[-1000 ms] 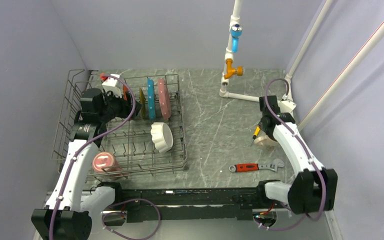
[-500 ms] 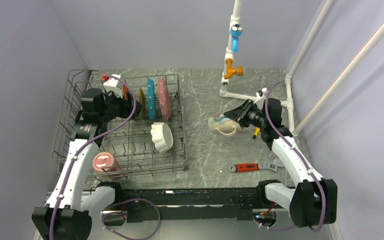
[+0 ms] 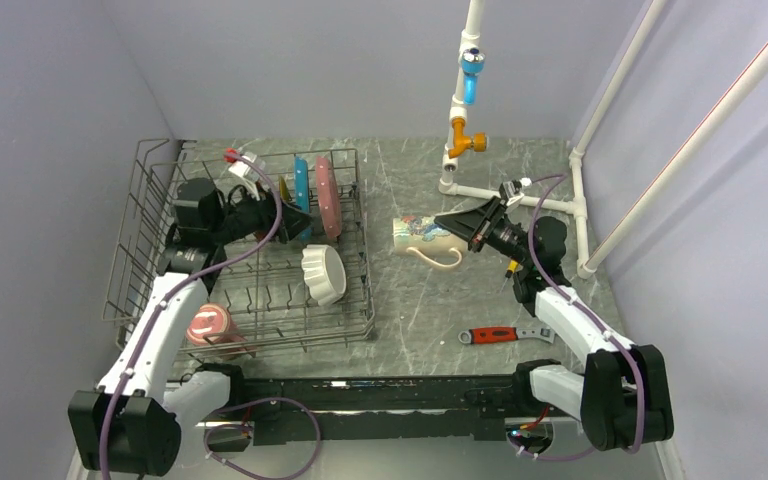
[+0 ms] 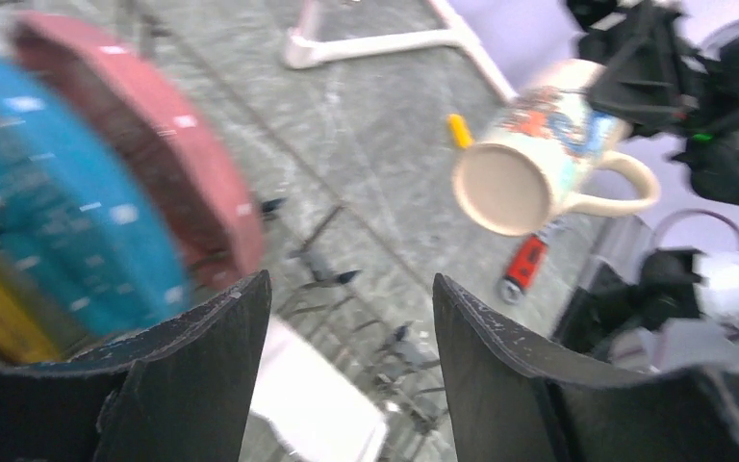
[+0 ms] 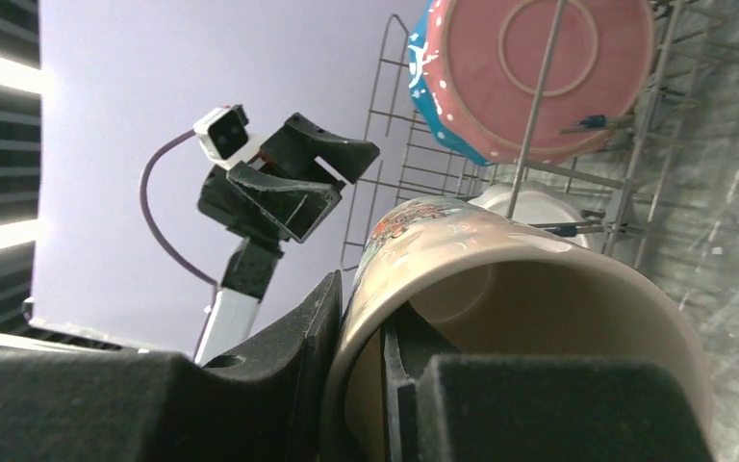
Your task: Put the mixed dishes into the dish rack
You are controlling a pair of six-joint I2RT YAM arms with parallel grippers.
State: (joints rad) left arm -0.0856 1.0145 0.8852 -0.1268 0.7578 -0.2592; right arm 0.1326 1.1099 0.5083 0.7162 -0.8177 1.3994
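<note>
Two grippers: right gripper (image 3: 467, 228) pinches cream cup (image 3: 422, 232) by its rim; left gripper (image 4: 348, 289) spread, empty.
Cup axis: left-right, base toward rack (aloft over desk (image 3: 410, 300)).
Dish rack (image 3: 150, 200): near, on the cup's left; left arm nearer.

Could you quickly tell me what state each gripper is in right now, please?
Left gripper: open, holding nothing.
Right gripper: closed on the cream cup, pinching its rim.

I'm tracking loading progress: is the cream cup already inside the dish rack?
No, the cream cup is held sideways in the right jaws over the table, clear of the dish rack.
</note>
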